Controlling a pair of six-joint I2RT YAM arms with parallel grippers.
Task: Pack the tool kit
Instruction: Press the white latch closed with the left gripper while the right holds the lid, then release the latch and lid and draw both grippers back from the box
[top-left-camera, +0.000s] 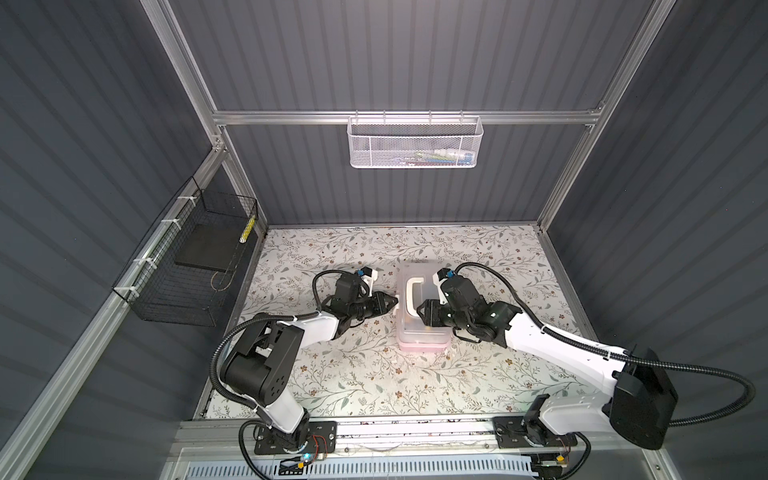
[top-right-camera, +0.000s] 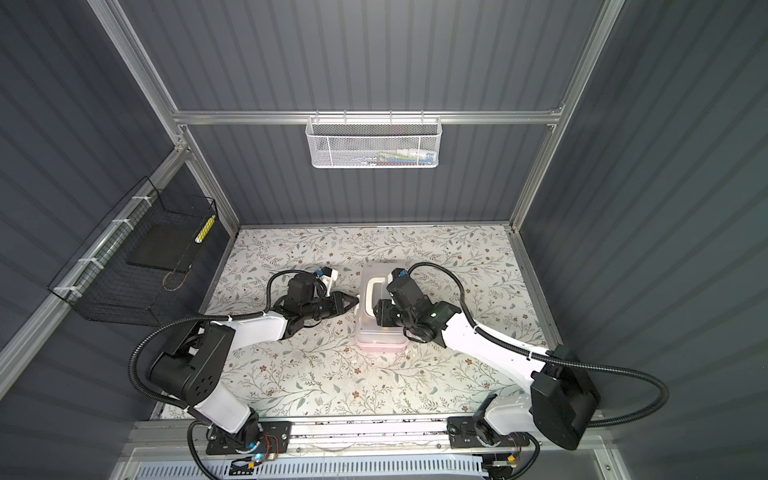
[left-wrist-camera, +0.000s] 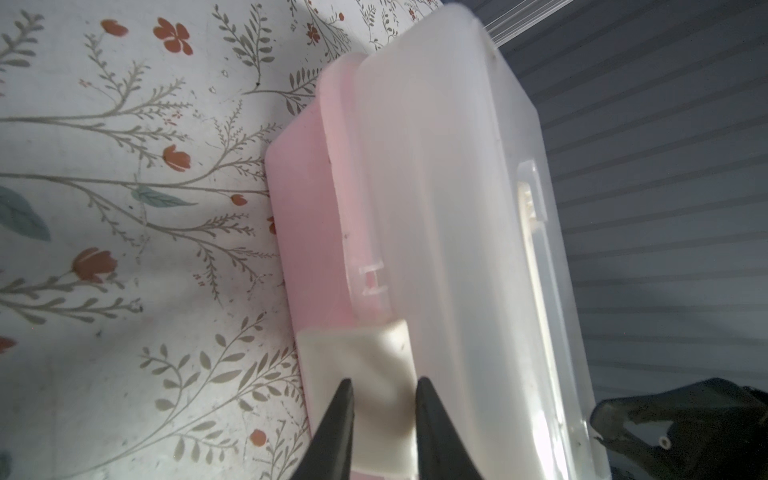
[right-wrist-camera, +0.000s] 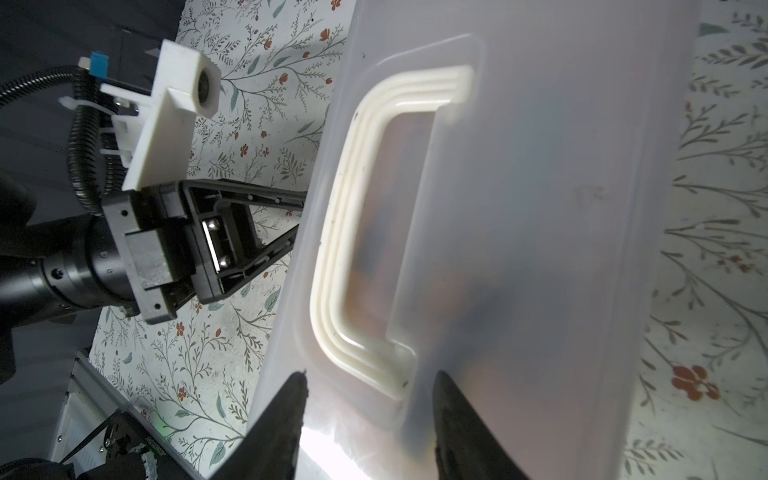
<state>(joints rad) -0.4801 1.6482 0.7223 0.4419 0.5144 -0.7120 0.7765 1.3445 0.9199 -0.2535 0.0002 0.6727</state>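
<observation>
Nearest the top camera stand the two arms, the right arm (top-left-camera: 640, 399) and the left arm (top-left-camera: 257, 365), both rising from the front rail and reaching inward over the floral-patterned bench (top-left-camera: 353, 374).

On the left wall hangs a black wire basket (top-left-camera: 174, 307) holding a dark flat slab and a slim yellow-and-white thing at its far end. A white mesh basket (top-left-camera: 374, 149) hangs from the back rail, with some coloured items inside too blurred to name.

The tool kit case (top-left-camera: 415, 332) lies flat about mid-bench, between the two arms' tips, with its pink base (top-left-camera: 422, 345) on the bench and its frosted lid (left-wrist-camera: 457, 208) down over the base. Dim shapes show through the lid but cannot be identified. The white C-shaped handle (right-wrist-camera: 332, 232) lies flat in its recess on the lid. The white latch (left-wrist-camera: 365, 353) sits on the case's side facing the left arm, lapping from lid to base.

The left end effector (left-wrist-camera: 384, 384) points at that side, its jaws narrowly apart, with the latch's face showing between the tips and beyond them. The right end effector (right-wrist-camera: 368, 390) hangs over the lid with its jaws moderately apart, straddling one end of the handle; whether its tips touch the lid cannot be told.
</observation>
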